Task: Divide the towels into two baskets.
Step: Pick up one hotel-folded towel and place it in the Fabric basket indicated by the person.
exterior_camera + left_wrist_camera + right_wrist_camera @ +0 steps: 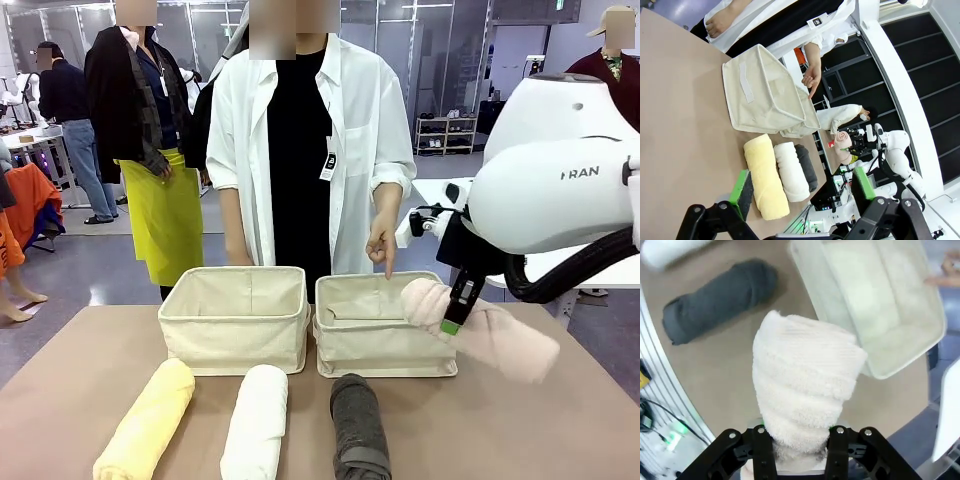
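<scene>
My right gripper [455, 316] is shut on the pale pink towel [487, 330], holding it in the air at the right end of the right basket [380, 352]. In the right wrist view the pink towel [805, 385] rises tilted from the gripper [800, 445], above the table beside the basket's [920, 320] rim. The yellow towel [150, 420], white towel [255, 425] and dark grey towel [358, 425] lie side by side in front of the baskets. The left basket [235, 345] holds nothing. My left gripper [802, 187] stands open well above table height.
A person in a white shirt stands behind the baskets, one hand [380, 245] pointing a finger down at the right basket. My right arm's white body [560, 180] hangs over the table's right side. Bare tabletop lies left of the yellow towel.
</scene>
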Action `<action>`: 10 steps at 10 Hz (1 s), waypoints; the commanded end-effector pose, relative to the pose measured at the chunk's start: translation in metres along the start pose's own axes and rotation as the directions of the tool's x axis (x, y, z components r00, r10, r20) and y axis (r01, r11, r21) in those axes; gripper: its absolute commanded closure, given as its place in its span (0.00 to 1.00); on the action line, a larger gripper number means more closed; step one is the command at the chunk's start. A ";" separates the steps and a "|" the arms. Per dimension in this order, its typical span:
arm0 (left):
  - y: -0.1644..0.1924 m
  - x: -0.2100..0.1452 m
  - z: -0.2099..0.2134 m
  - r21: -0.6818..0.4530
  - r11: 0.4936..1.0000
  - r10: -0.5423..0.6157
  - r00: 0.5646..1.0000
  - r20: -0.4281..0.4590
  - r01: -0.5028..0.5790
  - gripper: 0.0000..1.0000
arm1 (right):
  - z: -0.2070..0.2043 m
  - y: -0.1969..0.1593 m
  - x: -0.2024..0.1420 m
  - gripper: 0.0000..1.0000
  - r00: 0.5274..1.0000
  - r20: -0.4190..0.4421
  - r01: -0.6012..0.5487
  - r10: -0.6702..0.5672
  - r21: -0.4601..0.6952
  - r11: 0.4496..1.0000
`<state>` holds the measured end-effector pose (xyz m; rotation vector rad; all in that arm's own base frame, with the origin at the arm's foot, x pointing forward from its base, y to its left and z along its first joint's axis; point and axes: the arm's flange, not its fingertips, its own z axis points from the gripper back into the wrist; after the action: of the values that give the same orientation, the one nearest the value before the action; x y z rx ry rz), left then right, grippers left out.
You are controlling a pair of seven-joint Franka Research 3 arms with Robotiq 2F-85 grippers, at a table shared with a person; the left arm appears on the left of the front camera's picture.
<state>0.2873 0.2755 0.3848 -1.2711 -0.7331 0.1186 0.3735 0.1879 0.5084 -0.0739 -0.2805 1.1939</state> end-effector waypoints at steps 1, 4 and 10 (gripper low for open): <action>-0.001 -0.001 0.003 -0.008 1.000 -0.001 1.000 0.006 0.002 0.00 | 0.002 0.006 0.001 0.71 0.981 0.028 -0.190 0.192 -0.047 0.981; -0.001 -0.001 0.003 -0.008 1.000 -0.001 1.000 0.006 0.002 0.00 | 0.001 0.010 0.009 0.71 0.986 -0.001 -0.169 0.169 -0.022 0.985; -0.001 -0.001 0.003 -0.008 1.000 -0.001 1.000 0.006 0.002 0.00 | 0.011 -0.021 0.051 0.63 0.947 0.001 -0.319 0.322 -0.121 0.940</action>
<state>0.2875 0.2754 0.3848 -1.2713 -0.7328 0.1182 0.3810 0.2106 0.5211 -0.1580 -0.3390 1.4125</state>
